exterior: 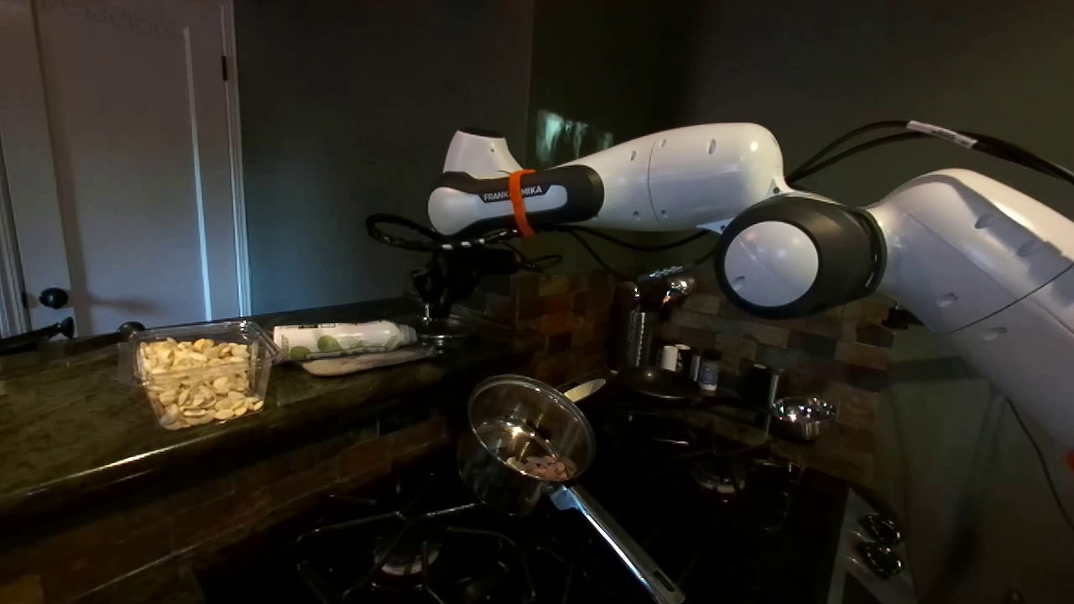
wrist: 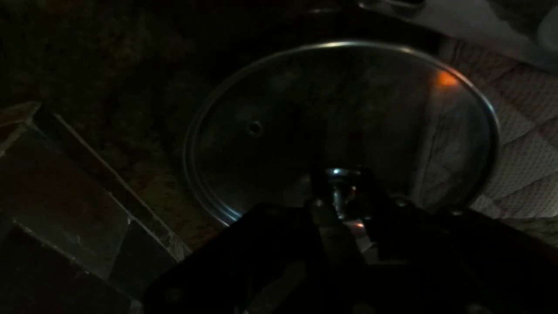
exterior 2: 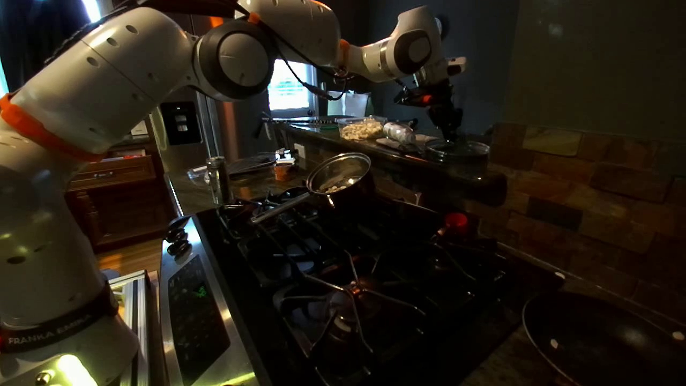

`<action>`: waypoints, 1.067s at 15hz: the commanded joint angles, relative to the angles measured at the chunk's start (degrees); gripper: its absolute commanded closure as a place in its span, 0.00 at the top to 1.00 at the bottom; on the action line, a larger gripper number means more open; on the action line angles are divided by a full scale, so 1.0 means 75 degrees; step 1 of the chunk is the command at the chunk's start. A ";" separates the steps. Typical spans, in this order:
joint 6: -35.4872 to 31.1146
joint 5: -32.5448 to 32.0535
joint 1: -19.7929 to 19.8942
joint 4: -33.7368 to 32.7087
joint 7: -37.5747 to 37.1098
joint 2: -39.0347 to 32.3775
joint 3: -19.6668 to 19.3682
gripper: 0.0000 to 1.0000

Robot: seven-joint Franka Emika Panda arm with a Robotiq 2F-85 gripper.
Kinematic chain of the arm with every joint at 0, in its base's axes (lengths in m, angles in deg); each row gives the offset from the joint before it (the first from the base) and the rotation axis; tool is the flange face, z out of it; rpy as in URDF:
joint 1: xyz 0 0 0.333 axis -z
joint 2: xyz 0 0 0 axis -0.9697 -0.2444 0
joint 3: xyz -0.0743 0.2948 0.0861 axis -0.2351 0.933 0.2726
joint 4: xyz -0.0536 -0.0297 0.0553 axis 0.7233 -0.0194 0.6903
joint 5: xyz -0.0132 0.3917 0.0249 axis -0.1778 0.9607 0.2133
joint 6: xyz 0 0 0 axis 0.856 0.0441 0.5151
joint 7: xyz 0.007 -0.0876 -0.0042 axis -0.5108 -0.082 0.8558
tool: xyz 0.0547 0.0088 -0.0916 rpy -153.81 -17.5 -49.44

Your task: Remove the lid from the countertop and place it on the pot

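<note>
In an exterior view, far left on the worktop (exterior: 59, 415): clear plastic box (exterior: 262, 369), heaped with pale clove-shaped pieces (exterior: 201, 382). Next, white bottle (exterior: 344, 340) with green print, on its side on a quilted pad (exterior: 361, 364); contents hidden. Then the glass lid (wrist: 340, 122), partly over the pad in the wrist view; pincer (wrist: 345, 185) closing on its metal knob (wrist: 343, 196). Lid resting or slightly raised: can't tell. Right of that, lower, at the stove (exterior: 403, 549): steel pot (exterior: 491, 482), uncovered, some pinkish bits (exterior: 545, 466) at the bottom, handle (exterior: 617, 541) angled down to the right. Farther right, dark pan (exterior: 659, 383), too dim to read inside; small jars (exterior: 709, 369) near it, contents unclear. Last, shiny steel bowl (exterior: 801, 429), inside hard to read.
</note>
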 commanded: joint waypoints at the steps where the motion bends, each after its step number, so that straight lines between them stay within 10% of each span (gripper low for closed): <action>1: 0.0103 0.0105 0.0039 -0.0460 -0.0241 -0.0158 0.0013 0.00; 4: 0.0300 -0.0041 0.0016 -0.0715 -0.0286 -0.0137 -0.0088 0.03; 5: 0.0303 -0.0100 -0.0005 -0.0801 -0.0329 -0.0185 -0.0145 0.27; 16: -0.0263 0.0053 -0.0105 -0.1550 -0.1224 -0.1068 -0.0084 0.95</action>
